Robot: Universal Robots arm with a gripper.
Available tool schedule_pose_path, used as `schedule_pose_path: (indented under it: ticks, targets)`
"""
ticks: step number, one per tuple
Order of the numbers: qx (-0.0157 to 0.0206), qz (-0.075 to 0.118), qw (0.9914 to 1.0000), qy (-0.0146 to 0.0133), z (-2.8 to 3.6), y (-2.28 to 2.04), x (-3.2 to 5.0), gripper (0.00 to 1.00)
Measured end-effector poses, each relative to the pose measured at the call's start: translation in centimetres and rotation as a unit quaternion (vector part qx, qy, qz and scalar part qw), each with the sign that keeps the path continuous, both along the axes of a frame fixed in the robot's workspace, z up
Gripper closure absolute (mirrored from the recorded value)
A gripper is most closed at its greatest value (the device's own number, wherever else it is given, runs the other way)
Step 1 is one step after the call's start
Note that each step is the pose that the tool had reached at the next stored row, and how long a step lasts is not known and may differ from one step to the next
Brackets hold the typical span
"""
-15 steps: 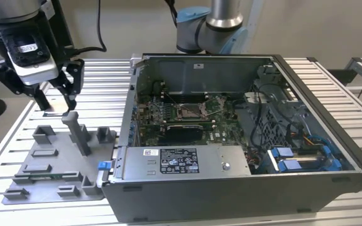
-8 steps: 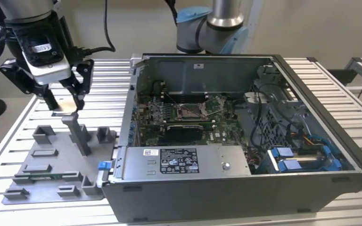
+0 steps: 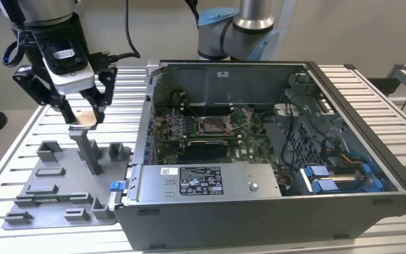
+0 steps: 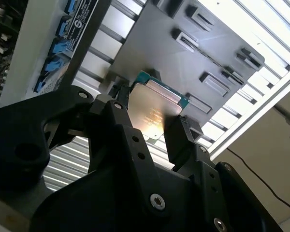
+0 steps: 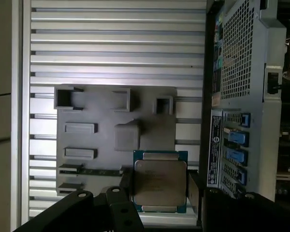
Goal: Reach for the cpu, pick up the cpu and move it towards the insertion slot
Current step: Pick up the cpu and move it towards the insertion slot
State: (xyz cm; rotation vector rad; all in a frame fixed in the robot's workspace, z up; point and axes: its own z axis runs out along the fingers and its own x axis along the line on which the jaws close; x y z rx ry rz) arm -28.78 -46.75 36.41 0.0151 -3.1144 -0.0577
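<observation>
Slatted table (image 3: 42, 123) | fingers (image 4: 176, 140) pinching cpu (image 5: 159, 181), seemingly just above fixture post (image 3: 89, 151) | computer case (image 3: 259, 217) beside

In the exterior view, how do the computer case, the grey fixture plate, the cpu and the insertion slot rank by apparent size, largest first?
1. computer case
2. grey fixture plate
3. insertion slot and cpu: they look alike, and the cpu is partly covered, so I leave them unranked.
</observation>
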Motion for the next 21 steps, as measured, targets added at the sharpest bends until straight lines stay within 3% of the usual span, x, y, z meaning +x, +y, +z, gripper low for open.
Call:
schedule_pose_path:
  ticks: [12, 21]
  targets:
    - [0.0000, 0.000, 1.00000, 0.0024, 0.00, 0.00, 2.47, 1.00]
    - [0.0000, 0.000, 1.00000, 0.0026, 0.00, 0.00, 3.07, 1.00]
